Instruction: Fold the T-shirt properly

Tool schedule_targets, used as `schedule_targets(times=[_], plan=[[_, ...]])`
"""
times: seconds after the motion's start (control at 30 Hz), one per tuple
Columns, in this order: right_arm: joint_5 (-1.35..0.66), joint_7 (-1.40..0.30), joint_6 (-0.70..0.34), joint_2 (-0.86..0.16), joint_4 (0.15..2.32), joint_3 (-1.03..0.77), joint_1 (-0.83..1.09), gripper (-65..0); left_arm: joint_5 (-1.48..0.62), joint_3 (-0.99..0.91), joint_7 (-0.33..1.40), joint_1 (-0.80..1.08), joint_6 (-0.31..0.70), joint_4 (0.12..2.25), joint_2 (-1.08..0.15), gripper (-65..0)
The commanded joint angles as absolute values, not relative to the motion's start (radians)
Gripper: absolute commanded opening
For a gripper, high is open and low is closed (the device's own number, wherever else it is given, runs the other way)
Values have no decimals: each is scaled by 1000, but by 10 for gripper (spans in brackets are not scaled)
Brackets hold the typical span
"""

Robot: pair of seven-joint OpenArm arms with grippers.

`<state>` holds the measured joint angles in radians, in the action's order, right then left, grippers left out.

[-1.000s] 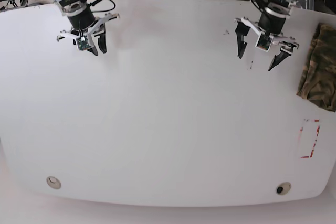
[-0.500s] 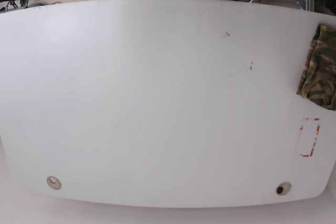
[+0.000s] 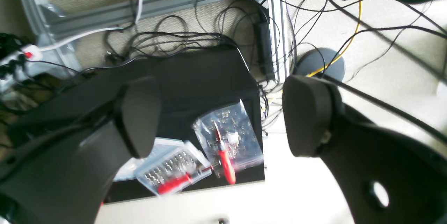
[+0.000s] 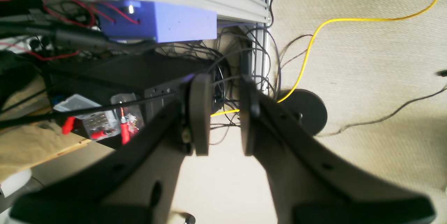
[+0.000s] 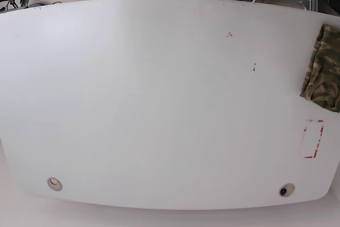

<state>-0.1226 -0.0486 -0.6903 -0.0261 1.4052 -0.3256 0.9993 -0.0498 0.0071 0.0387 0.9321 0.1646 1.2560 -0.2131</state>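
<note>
While the T-shirt [image 5: 323, 70] is lying bunched at the table's [image 5: 159, 110] right edge, the left gripper [image 3: 220, 116] is gaping wide, the right gripper [image 4: 225, 112] narrowly parted, both grasping nothing

T-shirt [image 5: 322, 70] on table [image 5: 159, 104] right edge; marked rectangle [image 5: 313, 139] just before it.

shirt [image 5: 324, 67]: cut off at base view's right edge, fold can't be judged | both arms: out of base view
</note>
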Motion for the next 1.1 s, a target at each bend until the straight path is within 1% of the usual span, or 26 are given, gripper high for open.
schedule_targets(times=[0.0,0.17,0.23,0.43,0.53,0.63,0.77,0.93,1.07], plan=[[-74,-21,-698,-28,1322,-329,957,-522,-51,27,27,885,166,1135,-216,-144],[-5,-18,-698,-28,1141,-331,812,-522,-51,62,27,727,166,940,-214,-144],[-2,-22,-698,-28,1086,-329,771,-522,-50,79,27,676,165,877,-214,-144],[-1,-22,-698,-41,928,-328,651,-522,-50,94,27,463,165,591,-214,-143],[-1,-18,-648,-51,839,-311,596,-522,-51,96,16,364,165,449,-213,-143],[-2,-18,-608,-74,760,-265,542,-522,-48,96,-16,283,163,357,-188,-143],[-2,-18,-515,-88,673,-222,481,-522,-47,99,-16,200,163,236,-179,-143],[-2,-18,-449,-91,639,-185,438,-522,-45,143,-15,124,163,156,-151,-143],[-2,-19,-400,-88,638,-154,417,-522,-45,177,-15,111,163,137,-136,-143]])
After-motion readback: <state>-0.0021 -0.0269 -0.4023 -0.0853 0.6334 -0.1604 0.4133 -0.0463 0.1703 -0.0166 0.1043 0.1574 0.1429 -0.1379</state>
